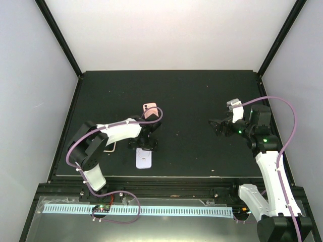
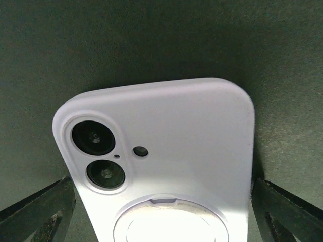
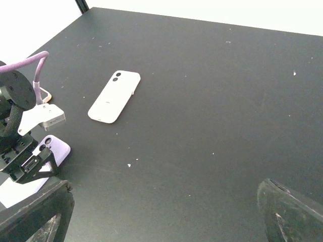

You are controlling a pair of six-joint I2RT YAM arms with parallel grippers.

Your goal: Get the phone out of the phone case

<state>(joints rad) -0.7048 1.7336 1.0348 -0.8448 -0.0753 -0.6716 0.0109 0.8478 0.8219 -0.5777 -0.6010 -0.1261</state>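
Straddling the camera end of the lilac phone case (image 1: 144,161), the left hand (image 1: 145,146) stands spread wide, one finger on each side of its width. The case lies back up on the dark surface (image 1: 202,96), long axis running away from the arms. Lenses (image 2: 93,137) show in its cutouts, so the phone looks to be inside. A pink phone (image 1: 150,110) lies just beyond. The right hand (image 1: 218,127), equally spread and empty, hangs well apart, so the left is nearer.
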